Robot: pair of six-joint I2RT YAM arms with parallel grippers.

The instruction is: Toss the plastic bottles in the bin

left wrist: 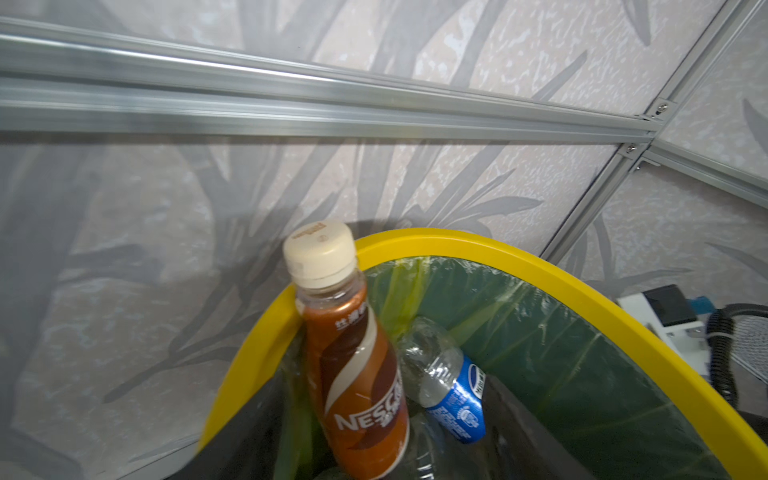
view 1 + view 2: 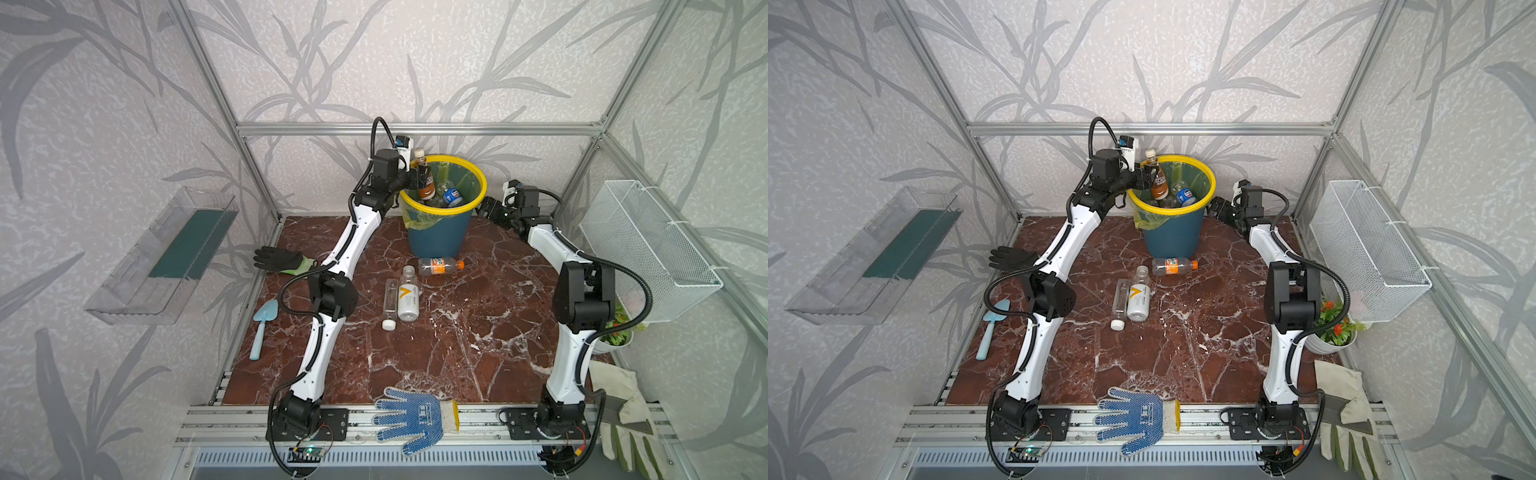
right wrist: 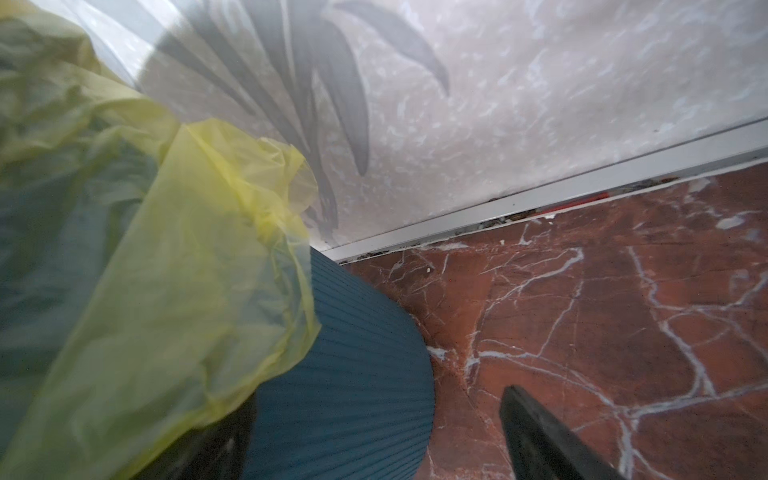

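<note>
Three more wait on the table (image 2: 457, 353) before the bin (image 2: 484, 183): an orange-capped bottle (image 2: 440, 266), a white-labelled bottle (image 2: 408, 297) and a clear bottle (image 2: 390, 301). My left gripper (image 2: 422, 179) sits at a brown coffee bottle (image 1: 353, 374) upright at the bin's left rim. I cannot tell whether it grips, while my right gripper (image 2: 484, 208) is spread empty just beside the bin's wall. With its cap above the rim, that bottle could, I judge, catch and topple outward.

Soft, even light fills both top views, their wide lens bowing the edges, while the liner bag (image 3: 166, 270) blurs close to the right wrist lens and the bin (image 1: 540, 270) throws a faint shadow on the wall behind.
</note>
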